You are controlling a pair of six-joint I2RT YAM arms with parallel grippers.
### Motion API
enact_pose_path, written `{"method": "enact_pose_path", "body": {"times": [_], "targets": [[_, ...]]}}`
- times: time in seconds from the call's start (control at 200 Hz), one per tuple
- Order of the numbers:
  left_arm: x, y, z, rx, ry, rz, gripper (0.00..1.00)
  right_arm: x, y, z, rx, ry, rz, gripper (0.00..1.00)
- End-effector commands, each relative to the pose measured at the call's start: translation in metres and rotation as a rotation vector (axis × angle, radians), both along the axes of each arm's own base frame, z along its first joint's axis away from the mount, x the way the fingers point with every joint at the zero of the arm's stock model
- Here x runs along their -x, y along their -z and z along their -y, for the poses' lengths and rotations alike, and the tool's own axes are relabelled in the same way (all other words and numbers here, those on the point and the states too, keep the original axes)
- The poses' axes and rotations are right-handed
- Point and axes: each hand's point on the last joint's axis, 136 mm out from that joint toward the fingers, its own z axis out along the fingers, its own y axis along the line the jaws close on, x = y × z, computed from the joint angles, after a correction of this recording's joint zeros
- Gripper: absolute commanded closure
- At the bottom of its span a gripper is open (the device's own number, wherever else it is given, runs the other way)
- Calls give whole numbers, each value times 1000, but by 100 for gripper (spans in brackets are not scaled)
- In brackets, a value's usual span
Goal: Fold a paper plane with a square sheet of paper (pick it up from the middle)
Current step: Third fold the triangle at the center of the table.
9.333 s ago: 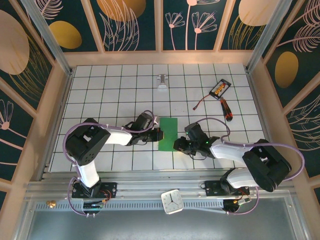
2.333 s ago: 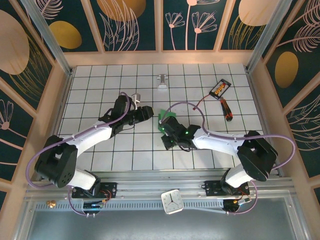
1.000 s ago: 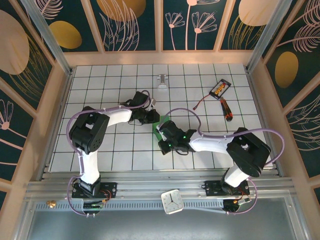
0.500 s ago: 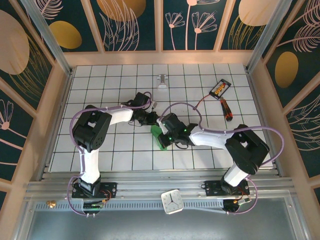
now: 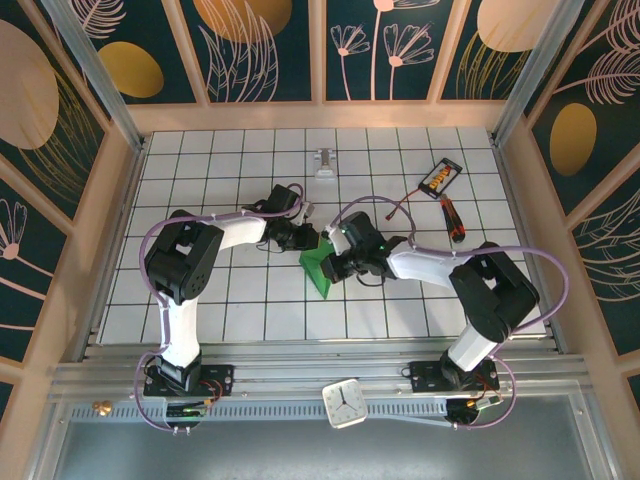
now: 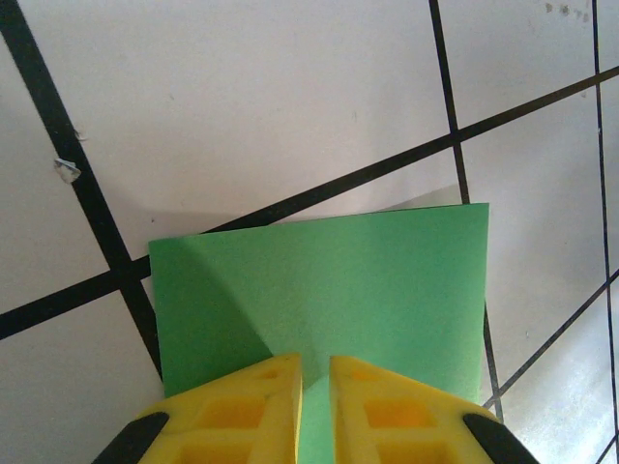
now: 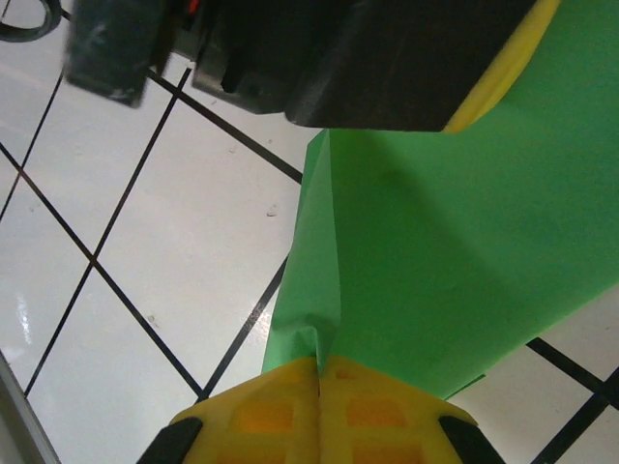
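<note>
**A:** Starting on the left, what does the left gripper (image 6: 314,385) have?

**B:** Its fingers are almost together, with a thin slit between them and green showing in it. The square sheet of paper (image 6: 329,275) spreads partly raised over the tabletop (image 5: 200,180) straight ahead of them. I cannot tell whether they pinch its near edge or only press on it.

**A:** And the other one?

**B:** The right gripper (image 7: 319,379) is closed tight on a raised crease of the sheet. That ridge runs straight out from its fingertips toward the left gripper's dark body, which sits just ahead, over the green.

**A:** So which arm is nearer?

**B:** Neither. From above, the sheet lies between the two grippers and both are on it. Its long axis runs back toward the arm bases and ends there in a point.

**A:** Is there room to move?

**B:** There are bare tiles outward of the left gripper, and the sheet's edge ahead of that gripper is free. A screwdriver (image 5: 453,220) lies well apart, out past the right gripper. I judge the tight spot to be the narrow space between the grippers themselves.
</note>
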Motion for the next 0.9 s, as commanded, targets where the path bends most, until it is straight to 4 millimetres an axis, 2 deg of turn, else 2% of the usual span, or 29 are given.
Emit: {"method": "enact_pose_path", "body": {"times": [0.0, 0.34, 0.896], "targets": [[10, 17, -6, -32, 8, -44, 83, 7, 4, -1, -70, -22, -71, 94], [8, 16, -5, -34, 6, -39, 83, 9, 3, 1, -189, 6, -149, 91], [9, 18, -8, -49, 4, -39, 84, 5, -2, 7, -295, 92, -176, 86]]}}
